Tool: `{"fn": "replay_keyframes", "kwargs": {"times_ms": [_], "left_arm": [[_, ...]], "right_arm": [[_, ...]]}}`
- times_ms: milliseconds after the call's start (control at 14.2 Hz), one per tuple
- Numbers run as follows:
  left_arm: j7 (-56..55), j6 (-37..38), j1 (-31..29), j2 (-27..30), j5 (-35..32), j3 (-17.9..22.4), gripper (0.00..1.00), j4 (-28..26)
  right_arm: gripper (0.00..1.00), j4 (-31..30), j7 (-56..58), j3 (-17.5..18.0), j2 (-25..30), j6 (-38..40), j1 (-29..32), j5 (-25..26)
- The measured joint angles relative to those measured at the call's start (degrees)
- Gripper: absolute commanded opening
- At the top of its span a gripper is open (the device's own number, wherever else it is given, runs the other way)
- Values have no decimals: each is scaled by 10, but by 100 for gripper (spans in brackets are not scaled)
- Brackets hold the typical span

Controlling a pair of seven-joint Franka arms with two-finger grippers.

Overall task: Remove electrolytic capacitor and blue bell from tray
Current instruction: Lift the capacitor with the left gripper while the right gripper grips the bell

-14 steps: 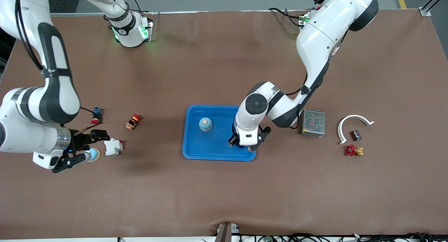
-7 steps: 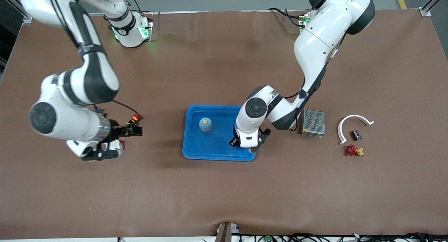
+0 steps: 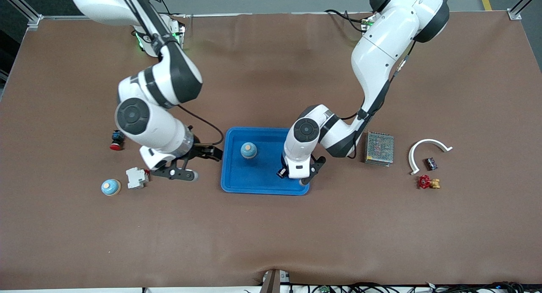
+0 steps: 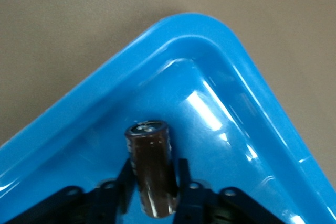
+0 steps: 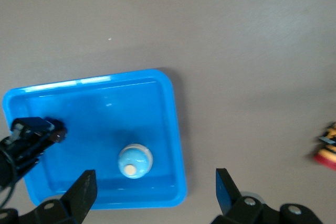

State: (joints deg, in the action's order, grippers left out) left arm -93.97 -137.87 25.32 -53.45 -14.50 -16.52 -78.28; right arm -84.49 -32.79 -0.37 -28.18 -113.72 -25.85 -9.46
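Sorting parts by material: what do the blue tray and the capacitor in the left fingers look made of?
Blue tray: probably moulded plastic, glossy, with rounded rim and bright glare streaks. Capacitor: dark sleeve, seemingly shiny plastic wrap, over a likely metal can with a pale, reflective end cap.

1. Inside the blue tray [image 3: 237, 187], the bell [image 3: 248, 150] stands alone in the corner toward the robots' bases; bare floor lies around it.
2. The left gripper [image 3: 292, 173], clamped on the capacitor [image 4: 152, 169], fills the tray corner at the left arm's end.
3. The right gripper [image 3: 197, 164], jaws wide, hovers high near the tray's other edge.
4. A white breaker [image 3: 136, 177] and second bell [image 3: 111, 187] crowd the table nearby.
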Motion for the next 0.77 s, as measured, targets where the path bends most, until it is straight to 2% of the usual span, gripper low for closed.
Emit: {"fn": "replay_keyframes", "kwargs": {"times_ms": [211,351,773], "left_arm": [[0,3,1,8,0,1,0,11],[7,30,-3,26,-1,4,0,16],[133,187,-50,129,-1,4,0,11]], "right_arm": [[100,-7,-39,-1,-27,-30,-36,3],[100,-8,-62,-1,-51,-51,-57,4],[100,-18,-78,-3,-103,-103,-98,27]]}}
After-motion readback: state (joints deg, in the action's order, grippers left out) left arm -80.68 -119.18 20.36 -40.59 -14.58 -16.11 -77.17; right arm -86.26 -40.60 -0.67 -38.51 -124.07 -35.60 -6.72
